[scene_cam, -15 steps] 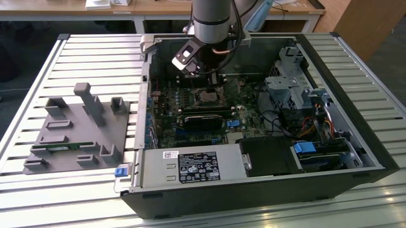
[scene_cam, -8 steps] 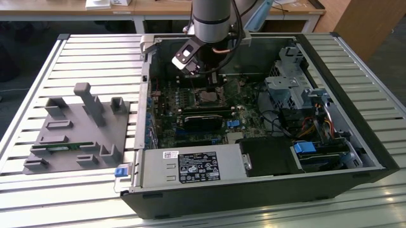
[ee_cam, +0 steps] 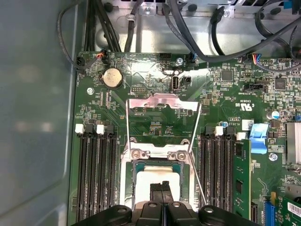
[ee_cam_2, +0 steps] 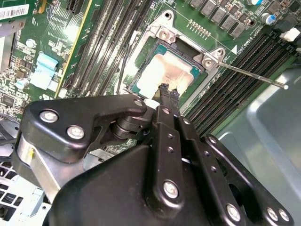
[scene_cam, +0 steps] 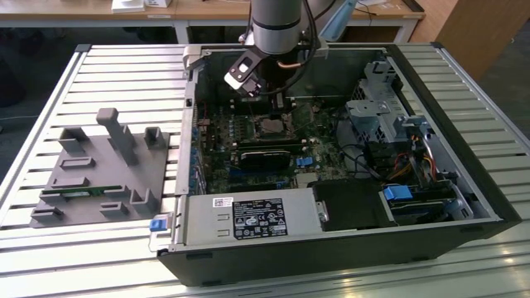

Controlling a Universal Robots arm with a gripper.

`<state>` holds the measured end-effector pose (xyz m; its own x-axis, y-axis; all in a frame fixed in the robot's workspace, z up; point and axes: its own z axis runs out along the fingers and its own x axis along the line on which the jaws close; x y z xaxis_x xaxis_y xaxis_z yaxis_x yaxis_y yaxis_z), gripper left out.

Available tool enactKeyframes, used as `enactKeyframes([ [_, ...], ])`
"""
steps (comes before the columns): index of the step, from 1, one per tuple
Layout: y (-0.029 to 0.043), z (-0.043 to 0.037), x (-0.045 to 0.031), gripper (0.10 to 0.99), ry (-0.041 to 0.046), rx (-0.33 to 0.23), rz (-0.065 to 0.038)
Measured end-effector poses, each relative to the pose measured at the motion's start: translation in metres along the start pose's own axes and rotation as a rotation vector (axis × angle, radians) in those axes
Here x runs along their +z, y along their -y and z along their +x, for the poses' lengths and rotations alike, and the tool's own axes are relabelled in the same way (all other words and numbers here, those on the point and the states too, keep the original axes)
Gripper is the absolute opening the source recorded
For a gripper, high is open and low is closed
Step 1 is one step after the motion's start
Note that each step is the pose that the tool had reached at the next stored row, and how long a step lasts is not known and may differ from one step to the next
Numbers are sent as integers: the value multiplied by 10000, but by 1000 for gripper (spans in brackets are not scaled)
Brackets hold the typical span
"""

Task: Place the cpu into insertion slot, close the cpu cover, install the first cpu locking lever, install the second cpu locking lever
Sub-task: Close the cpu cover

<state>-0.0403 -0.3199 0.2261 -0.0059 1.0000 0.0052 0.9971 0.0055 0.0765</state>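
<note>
In the exterior view the arm (scene_cam: pixel 277 25) is reaching down into an open computer case (scene_cam: pixel 476 180) that is lying on a slatted table (scene_cam: pixel 124 68). Its tool end is hanging over the middle of the motherboard (scene_cam: pixel 248 133). A drive cage (scene_cam: pixel 377 115) is standing towards the exterior view's right, well apart from it. A power supply (scene_cam: pixel 248 217) is sitting along the near edge. A grey fixture (scene_cam: pixel 99 167) is resting outside the case, to the exterior view's left.

In the second wrist view the gripper (ee_cam_2: pixel 168 90) is hovering with its two fingertips drawn narrow, pressed together with nothing between them. The tips are sitting at or just above the metal top of the cpu (ee_cam_2: pixel 160 75); contact is hard to judge from this angle. The cpu is lying flat and square inside the socket, its edges lining up with the frame. One locking lever (ee_cam_2: pixel 254 77) is sticking out free over the memory slots (ee_cam_2: pixel 235 94), and the case wall (ee_cam_2: pixel 263 136) is running just beyond them.

In the first wrist view the cpu cover (ee_cam: pixel 162 101) is standing swung open, away from the socket, leaving the chip uncovered. Thin lever rods are running along both sides of the opening. Rows of slots are flanking the socket closely on either side. Cables (ee_cam: pixel 188 33) are crossing beyond the board's far edge.
</note>
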Motion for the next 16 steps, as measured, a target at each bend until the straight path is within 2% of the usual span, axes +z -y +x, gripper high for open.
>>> enactKeyframes([
  [16,-3,0,-38,106,1,-1,1],
])
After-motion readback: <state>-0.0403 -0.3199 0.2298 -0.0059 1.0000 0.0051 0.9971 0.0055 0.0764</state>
